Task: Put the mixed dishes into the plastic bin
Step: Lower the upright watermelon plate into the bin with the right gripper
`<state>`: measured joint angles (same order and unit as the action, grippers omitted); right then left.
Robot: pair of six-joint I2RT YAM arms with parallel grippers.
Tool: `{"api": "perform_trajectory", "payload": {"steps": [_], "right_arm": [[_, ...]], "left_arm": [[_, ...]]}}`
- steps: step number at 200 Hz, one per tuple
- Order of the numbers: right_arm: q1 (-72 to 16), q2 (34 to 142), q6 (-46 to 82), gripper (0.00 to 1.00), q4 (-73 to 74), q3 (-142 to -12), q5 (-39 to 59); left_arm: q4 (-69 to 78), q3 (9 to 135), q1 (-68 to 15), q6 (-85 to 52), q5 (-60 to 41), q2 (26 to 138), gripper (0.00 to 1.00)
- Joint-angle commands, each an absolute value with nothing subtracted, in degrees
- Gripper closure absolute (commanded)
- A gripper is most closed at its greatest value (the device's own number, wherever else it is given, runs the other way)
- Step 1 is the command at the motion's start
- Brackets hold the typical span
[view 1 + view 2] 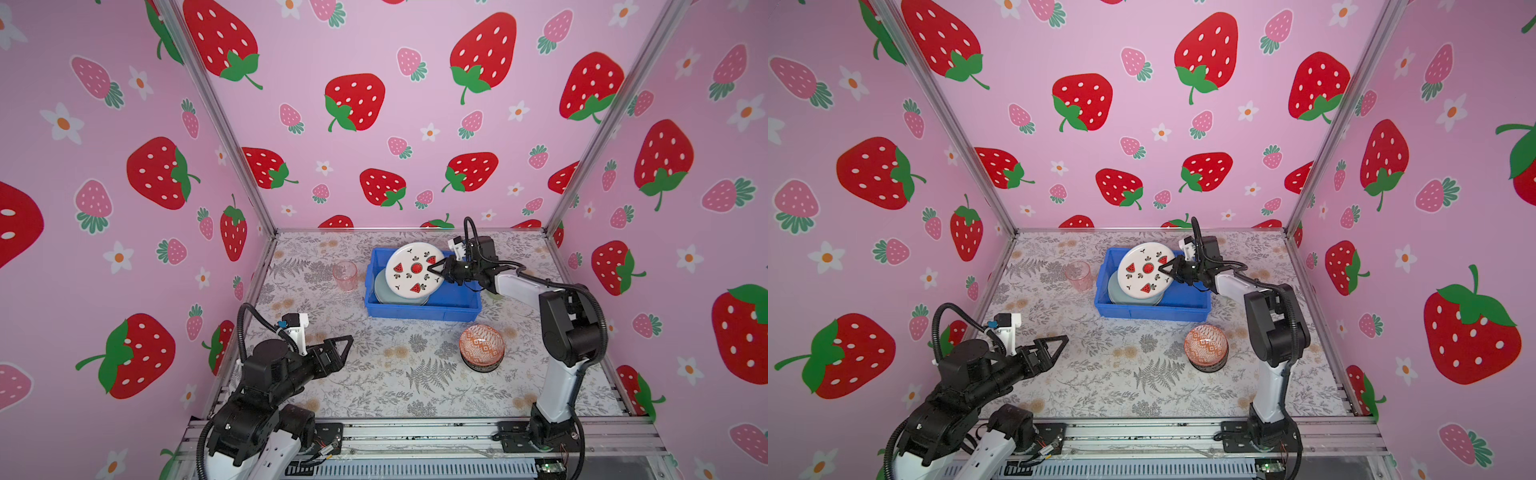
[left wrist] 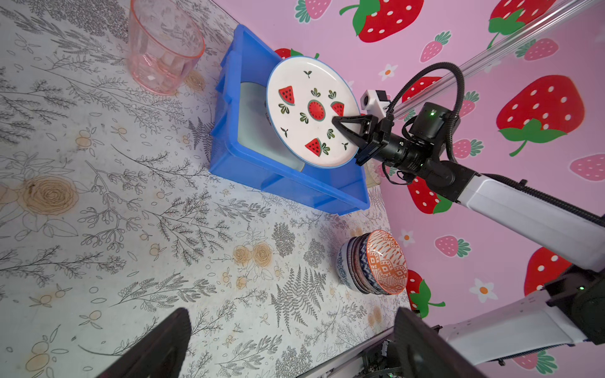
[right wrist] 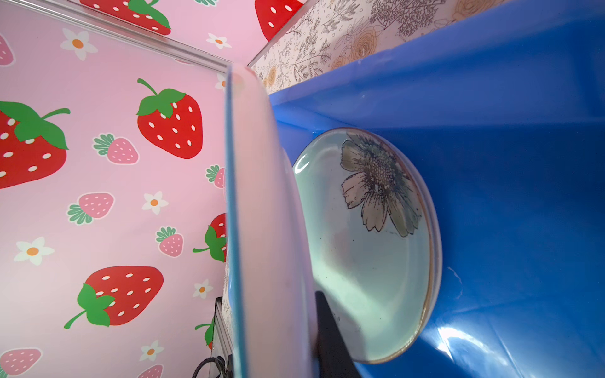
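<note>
Plate drop-in: watermelon plate (image 1: 411,270) held tilted over the blue bin (image 1: 419,311).
R gripper (image 1: 433,268) is clamped on the plate's rim. Plate is steeply angled, lower edge over the mint-green flower plate (image 3: 366,245) lying in the bin's left end; can't tell if the two touch. L gripper (image 1: 348,340) has jaws wide apart, empty, high over the table (image 1: 374,374) near its own base. Outside the bin: pink tumbler (image 1: 345,276) just beside the left wall, and a bowl stack (image 1: 482,347) w/ orange-red bowl on top near the front-right corner. Next, I'd say: level the plate, lower it onto the mint one, then let go. Released at this tilt it could slap down or slide.
</note>
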<state>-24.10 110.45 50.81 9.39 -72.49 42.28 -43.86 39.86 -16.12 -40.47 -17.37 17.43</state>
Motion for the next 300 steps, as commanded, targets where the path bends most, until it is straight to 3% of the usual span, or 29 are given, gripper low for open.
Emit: {"api": "perform_trajectory", "payload": {"steps": [1, 238, 300], "right_arm": [[-25.09, 110.93, 52.9, 1.0, 16.08, -75.25, 43.48], [-28.83, 119.18, 58.02, 1.0, 21.62, -75.94, 41.86], [-28.99, 119.84, 57.05, 0.8, 20.81, -75.15, 41.53]], "left_arm": [[-45.62, 41.55, -15.86, -39.48, -15.91, 18.04, 0.01], [-45.39, 41.13, -15.82, -35.76, -15.73, 22.5, 0.01], [-45.7, 41.12, -15.82, -35.95, -15.38, 22.32, 0.01]]}}
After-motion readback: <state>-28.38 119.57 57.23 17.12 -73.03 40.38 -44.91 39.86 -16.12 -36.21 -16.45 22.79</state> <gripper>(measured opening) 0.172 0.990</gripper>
